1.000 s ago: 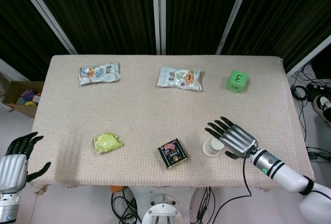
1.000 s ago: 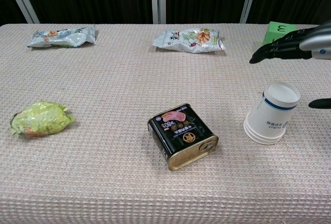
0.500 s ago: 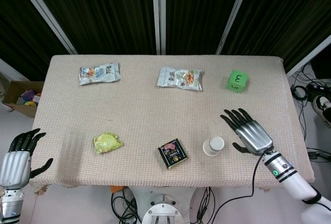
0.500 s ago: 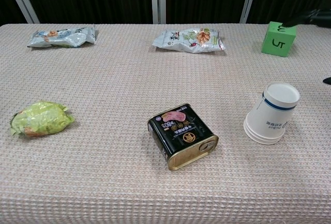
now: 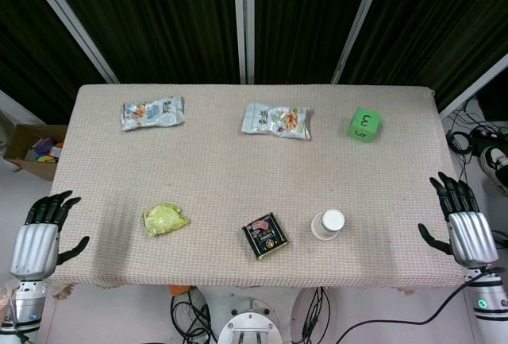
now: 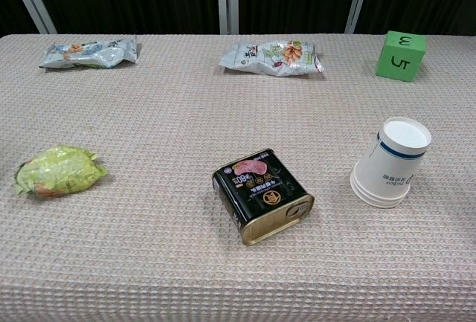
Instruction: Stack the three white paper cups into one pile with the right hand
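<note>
Stacked paper cups (image 6: 390, 163) upside down on the worktop (image 5: 214, 169), right of the black tin (image 6: 262, 194).
I see my right robot hand (image 5: 465, 225) and left robot hand (image 5: 38, 241) off the edges, fingers spread, holding nothing.

Right hand (image 5: 467, 229) has pulled back from over the stacked paper cups (image 5: 327, 224), off the right edge of the table (image 5: 238, 161), fingers spread; gone from chest view. Left hand (image 5: 37, 241) has shifted slightly beside the near-left corner, fingers apart.
</note>
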Available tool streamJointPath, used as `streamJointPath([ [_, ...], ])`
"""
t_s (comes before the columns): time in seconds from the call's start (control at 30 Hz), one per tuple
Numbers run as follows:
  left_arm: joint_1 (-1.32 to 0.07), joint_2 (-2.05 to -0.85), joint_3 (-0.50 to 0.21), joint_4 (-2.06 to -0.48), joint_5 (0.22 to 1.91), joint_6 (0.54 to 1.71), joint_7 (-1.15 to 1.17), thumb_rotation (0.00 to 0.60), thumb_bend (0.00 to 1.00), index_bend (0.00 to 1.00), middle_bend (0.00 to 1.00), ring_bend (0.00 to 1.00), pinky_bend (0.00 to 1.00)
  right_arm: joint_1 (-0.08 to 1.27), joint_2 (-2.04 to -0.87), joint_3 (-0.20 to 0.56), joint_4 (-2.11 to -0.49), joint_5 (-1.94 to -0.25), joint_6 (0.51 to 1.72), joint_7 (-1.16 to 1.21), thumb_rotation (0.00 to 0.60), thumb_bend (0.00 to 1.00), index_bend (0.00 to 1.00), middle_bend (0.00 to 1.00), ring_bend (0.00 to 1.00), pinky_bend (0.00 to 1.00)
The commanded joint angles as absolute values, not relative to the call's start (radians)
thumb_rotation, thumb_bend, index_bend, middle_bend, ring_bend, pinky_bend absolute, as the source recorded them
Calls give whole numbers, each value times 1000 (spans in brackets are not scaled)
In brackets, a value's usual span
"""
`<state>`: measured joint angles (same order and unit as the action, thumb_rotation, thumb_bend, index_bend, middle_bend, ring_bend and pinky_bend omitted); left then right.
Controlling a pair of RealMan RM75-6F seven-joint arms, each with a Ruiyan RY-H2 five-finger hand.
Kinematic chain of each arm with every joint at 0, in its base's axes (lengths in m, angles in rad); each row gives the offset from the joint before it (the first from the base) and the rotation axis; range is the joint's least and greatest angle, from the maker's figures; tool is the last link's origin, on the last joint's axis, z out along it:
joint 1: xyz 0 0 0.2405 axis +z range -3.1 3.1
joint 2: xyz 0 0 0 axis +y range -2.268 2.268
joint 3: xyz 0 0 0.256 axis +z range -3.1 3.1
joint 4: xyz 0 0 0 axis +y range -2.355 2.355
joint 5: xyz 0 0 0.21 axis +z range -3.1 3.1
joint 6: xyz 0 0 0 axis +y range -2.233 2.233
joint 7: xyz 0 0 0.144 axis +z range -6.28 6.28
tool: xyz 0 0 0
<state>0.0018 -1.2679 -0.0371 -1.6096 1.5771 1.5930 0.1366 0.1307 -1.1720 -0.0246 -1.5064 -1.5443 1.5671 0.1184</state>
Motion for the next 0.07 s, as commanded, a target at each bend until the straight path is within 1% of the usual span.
streamJointPath([
  [0.03,2,-1268,-36,-1612,1576,1594,139,600,189,219,151,132,145,112,-1184,-33,-1483,-1559,1582,146,600,226,0,19,0,0],
  [0.07,3,-1269,-35,-1613,1575,1595,140,600,189,219,152,131,145,112,-1183,-32,-1480,-1566,1583,154,600,226,0,19,0,0],
])
